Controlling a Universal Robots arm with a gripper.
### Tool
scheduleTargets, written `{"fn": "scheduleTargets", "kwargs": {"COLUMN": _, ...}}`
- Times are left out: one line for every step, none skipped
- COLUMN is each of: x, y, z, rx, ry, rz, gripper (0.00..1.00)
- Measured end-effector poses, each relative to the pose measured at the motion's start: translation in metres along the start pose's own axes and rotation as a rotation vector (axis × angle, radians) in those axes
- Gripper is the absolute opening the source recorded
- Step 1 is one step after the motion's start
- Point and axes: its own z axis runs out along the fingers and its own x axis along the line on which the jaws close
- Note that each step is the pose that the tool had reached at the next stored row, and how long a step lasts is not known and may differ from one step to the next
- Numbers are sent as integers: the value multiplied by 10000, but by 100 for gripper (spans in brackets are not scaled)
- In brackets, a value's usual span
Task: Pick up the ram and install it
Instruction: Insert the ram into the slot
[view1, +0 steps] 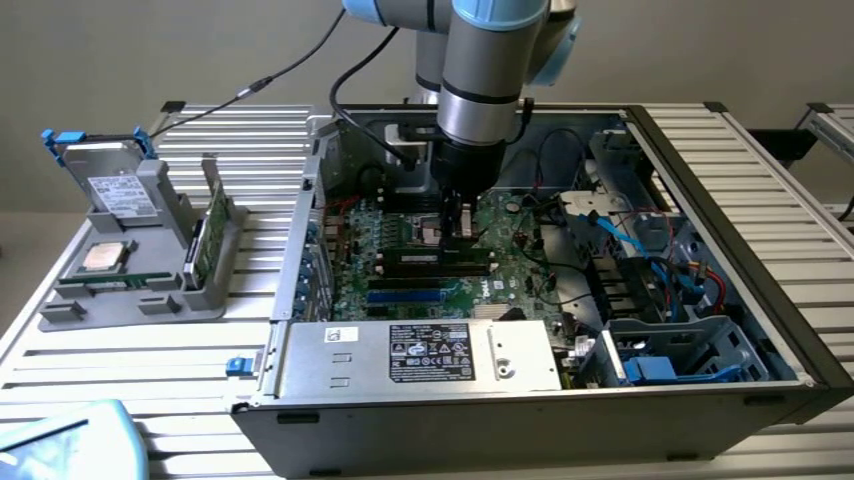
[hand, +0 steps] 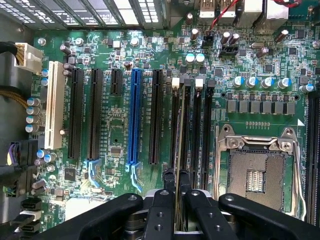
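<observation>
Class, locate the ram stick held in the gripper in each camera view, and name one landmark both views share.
Exterior view: the ram hangs upright in the gripper, over the motherboard inside the open case.
Wrist view: the ram shows edge-on between the gripper's fingers, in line with the black memory slots.
Shared landmark: the blue slot on the motherboard.

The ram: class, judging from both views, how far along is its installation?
Done: the ram is picked up, held edge-on in the gripper. In hand: it is lined up along the memory slots on the motherboard. Left: seating it; whether it has entered a slot cannot be told.
</observation>
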Motion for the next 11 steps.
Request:
{"fn": "scheduleTargets", "kwargs": {"x": 0, "y": 0, "z": 0, "rx": 0, "ry": 12, "rz": 0, "gripper": 14}}
{"fn": "scheduleTargets", "kwargs": {"x": 0, "y": 0, "z": 0, "rx": -1, "ry": 22, "rz": 0, "gripper": 14}}
{"fn": "scheduleTargets", "kwargs": {"x": 0, "y": 0, "z": 0, "rx": -1, "ry": 34, "rz": 1, "gripper": 14}}
{"fn": "scheduleTargets", "kwargs": {"x": 0, "y": 0, "z": 0, "rx": -1, "ry": 47, "rz": 1, "gripper": 14}}
{"fn": "scheduleTargets", "kwargs": {"x": 0, "y": 0, "z": 0, "rx": -1, "ry": 57, "rz": 1, "gripper": 14}}
{"fn": "scheduleTargets", "kwargs": {"x": 0, "y": 0, "z": 0, "rx": -2, "ry": 67, "rz": 0, "gripper": 14}}
{"fn": "scheduleTargets", "kwargs": {"x": 0, "y": 0, "z": 0, "rx": -2, "ry": 76, "rz": -1, "gripper": 14}}
{"fn": "scheduleTargets", "kwargs": {"x": 1, "y": 0, "z": 0, "rx": -2, "ry": 84, "rz": -2, "gripper": 14}}
{"fn": "scheduleTargets", "kwargs": {"x": 1, "y": 0, "z": 0, "rx": -2, "ry": 92, "rz": -3, "gripper": 14}}
{"fn": "scheduleTargets", "kwargs": {"x": 1, "y": 0, "z": 0, "rx": -2, "ry": 101, "rz": -4, "gripper": 14}}
{"fn": "scheduleTargets", "kwargs": {"x": 1, "y": 0, "z": 0, "rx": -3, "ry": 110, "rz": -6, "gripper": 14}}
